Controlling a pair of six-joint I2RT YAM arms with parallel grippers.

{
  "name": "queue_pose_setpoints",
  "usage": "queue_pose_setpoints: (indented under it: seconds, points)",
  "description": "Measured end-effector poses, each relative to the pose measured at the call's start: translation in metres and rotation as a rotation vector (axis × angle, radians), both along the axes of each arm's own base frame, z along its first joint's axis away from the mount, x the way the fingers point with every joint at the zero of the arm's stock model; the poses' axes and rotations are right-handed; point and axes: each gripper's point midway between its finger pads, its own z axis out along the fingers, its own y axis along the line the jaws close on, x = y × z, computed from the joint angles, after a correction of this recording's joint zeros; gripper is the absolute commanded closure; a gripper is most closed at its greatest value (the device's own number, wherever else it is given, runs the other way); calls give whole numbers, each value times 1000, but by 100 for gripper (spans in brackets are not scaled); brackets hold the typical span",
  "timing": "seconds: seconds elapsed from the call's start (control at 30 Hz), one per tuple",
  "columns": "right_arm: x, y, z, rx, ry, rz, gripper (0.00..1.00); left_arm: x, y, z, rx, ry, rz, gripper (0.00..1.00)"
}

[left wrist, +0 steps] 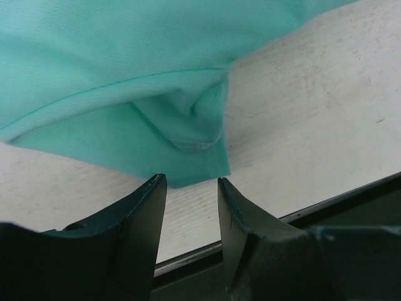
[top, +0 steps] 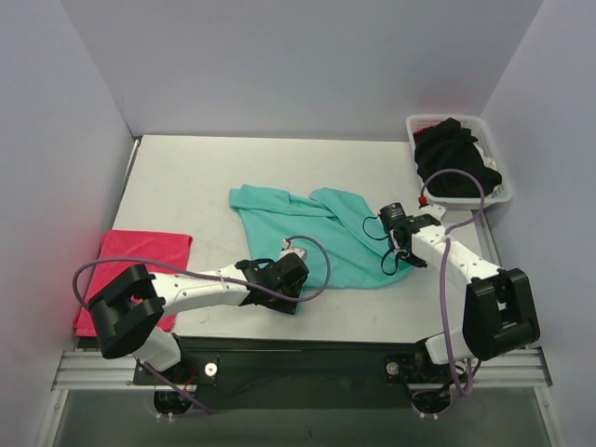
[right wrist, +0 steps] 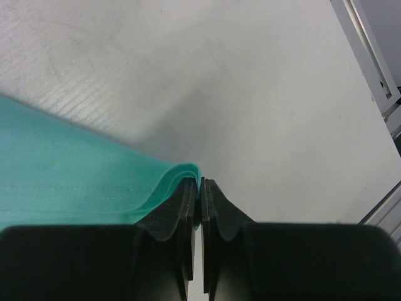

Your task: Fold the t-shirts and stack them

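Observation:
The teal-green t-shirt (top: 317, 228) lies spread and rumpled in the middle of the table. In the left wrist view a folded corner of it (left wrist: 182, 138) sits just beyond my fingertips. My left gripper (top: 292, 253) (left wrist: 191, 182) is open and empty at the shirt's near edge. My right gripper (top: 399, 251) (right wrist: 200, 182) is shut on the shirt's right edge (right wrist: 75, 182), which curls up over one finger. A pinkish-red t-shirt (top: 135, 265) lies folded at the table's left side. Black t-shirts (top: 452, 154) are piled in the basket.
The white slotted basket (top: 498, 196) stands at the back right corner of the table. The table's front edge and a dark rail (left wrist: 351, 200) run just behind my left gripper. Grey walls enclose the table on three sides.

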Motion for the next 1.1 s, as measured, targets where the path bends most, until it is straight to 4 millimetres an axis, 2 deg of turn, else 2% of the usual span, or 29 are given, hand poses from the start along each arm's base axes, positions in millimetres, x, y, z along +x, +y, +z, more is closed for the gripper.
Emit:
queue_pose_setpoints:
  seconds: [0.13,0.5,0.63,0.83,0.93,1.1]
  points:
    - [1,0,0,2,-5,0,100,-2,-7,-6,12,6,-16,51]
    - [2,1,0,2,-8,0,100,-1,-18,-3,-21,-1,-31,50]
    - [0,0,-2,1,-2,0,100,-2,-26,-7,-25,12,-49,50]
    - [-2,0,-5,3,-1,-6,100,-4,-28,-13,-7,27,-58,50]
    - [-3,0,-6,6,-1,-10,100,-2,-26,-14,15,26,-51,52]
    - [-5,0,-8,8,5,-10,100,1,-20,-16,56,20,-33,67]
